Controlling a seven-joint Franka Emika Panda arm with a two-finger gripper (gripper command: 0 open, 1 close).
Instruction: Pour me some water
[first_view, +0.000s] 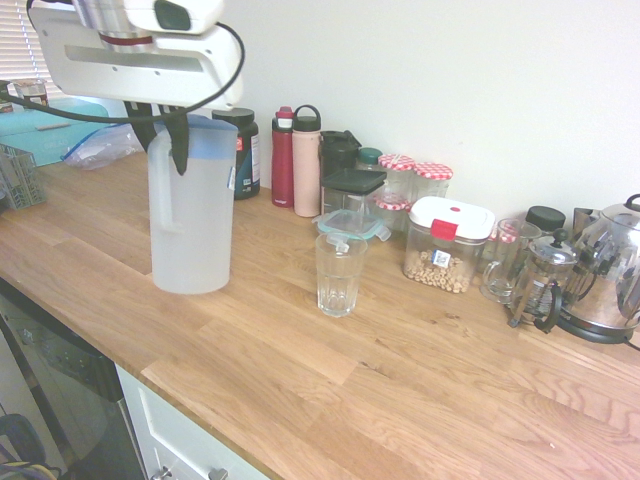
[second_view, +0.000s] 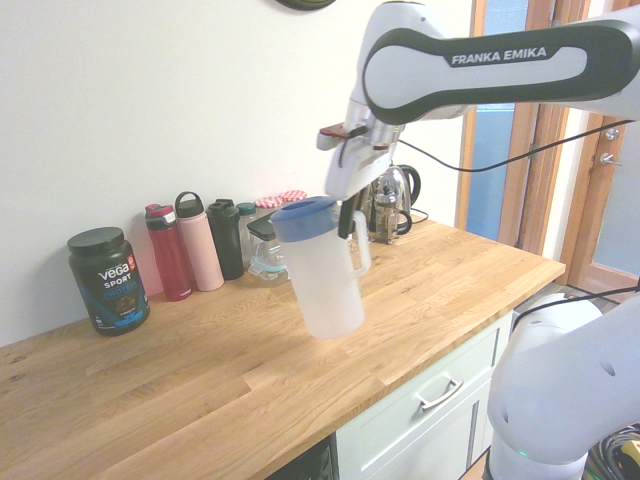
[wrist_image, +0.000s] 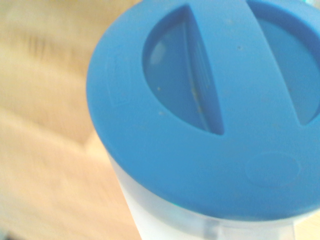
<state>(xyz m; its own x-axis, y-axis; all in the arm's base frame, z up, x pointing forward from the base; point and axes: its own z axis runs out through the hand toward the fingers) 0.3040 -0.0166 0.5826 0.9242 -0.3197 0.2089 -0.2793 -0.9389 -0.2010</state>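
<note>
Wooden counter (first_view: 420, 390), one pitcher (first_view: 192, 215) (blue lid (wrist_image: 210, 115)), one glass (first_view: 339, 275), three bottles (first_view: 296, 160)

One frosted pitcher (first_view: 192, 215) with blue lid. One ribbed drinking glass (first_view: 339, 274). Three tall bottles: one red (first_view: 283, 157), one pink (first_view: 307, 160), one black. One black protein tub (second_view: 108, 280). Three gingham-lidded jars (first_view: 396, 172) (first_view: 433, 182). One kettle (first_view: 612, 268). One French press (first_view: 541, 281).
</note>
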